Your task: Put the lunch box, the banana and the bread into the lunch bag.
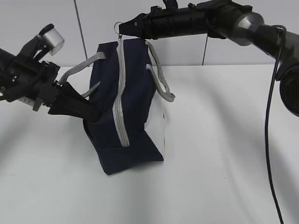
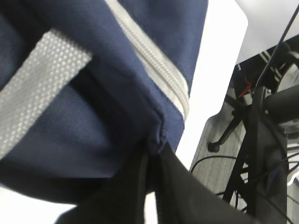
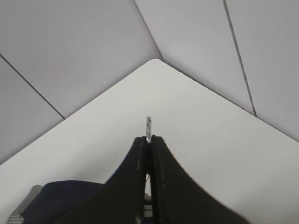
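The navy lunch bag (image 1: 133,121) stands tilted on the white table, and its grey zipper (image 1: 120,100) looks closed along its whole length. At the bag's top corner my right gripper (image 1: 122,29) is shut on the metal zipper pull (image 1: 117,26). In the right wrist view the pull (image 3: 148,125) sticks out past that gripper's (image 3: 148,139) tips. My left gripper (image 1: 93,114) is shut on the bag's fabric at its left end. In the left wrist view the cloth (image 2: 161,133) bunches between that gripper's (image 2: 156,150) tips. The lunch box, banana and bread are out of view.
Grey webbing handles (image 1: 161,77) hang off both sides of the bag. The white table (image 1: 224,154) spreads right and forward, with wall panels behind. A black cable (image 1: 270,116) dangles from the right arm. Past the table edge stand a dark frame and cables (image 2: 254,135).
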Controlling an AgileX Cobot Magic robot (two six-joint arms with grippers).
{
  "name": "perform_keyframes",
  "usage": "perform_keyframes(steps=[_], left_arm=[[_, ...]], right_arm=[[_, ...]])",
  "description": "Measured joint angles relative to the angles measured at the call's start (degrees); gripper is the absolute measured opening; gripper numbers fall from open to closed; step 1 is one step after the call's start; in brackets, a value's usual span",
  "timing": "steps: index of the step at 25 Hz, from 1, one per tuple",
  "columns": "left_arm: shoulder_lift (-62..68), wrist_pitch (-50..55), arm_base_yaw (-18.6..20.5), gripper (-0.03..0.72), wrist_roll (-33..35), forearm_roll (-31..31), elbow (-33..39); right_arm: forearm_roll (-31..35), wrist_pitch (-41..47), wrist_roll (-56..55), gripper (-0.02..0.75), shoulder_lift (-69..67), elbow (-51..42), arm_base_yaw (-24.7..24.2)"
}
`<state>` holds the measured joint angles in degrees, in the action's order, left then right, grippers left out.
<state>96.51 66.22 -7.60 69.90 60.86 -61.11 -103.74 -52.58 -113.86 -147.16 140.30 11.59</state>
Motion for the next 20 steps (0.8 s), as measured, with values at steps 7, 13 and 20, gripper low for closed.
perform_keyframes(steps=[7, 13, 20], left_arm=[[0.0, 0.6, 0.0, 0.118, 0.0, 5.5, 0.0], [-0.2, 0.8, 0.0, 0.286, -0.2, 10.7, 0.0], [-4.2, 0.8, 0.2, 0.316, -0.2, 15.2, 0.1]], right_arm=[[-1.0, -5.2, -5.2, -0.016, 0.0, 1.8, -2.8], [-1.0, -6.2, -5.7, -0.016, 0.0, 1.8, -3.6], [2.5, -6.1, -4.8, -0.016, -0.3, 1.8, -3.6]])
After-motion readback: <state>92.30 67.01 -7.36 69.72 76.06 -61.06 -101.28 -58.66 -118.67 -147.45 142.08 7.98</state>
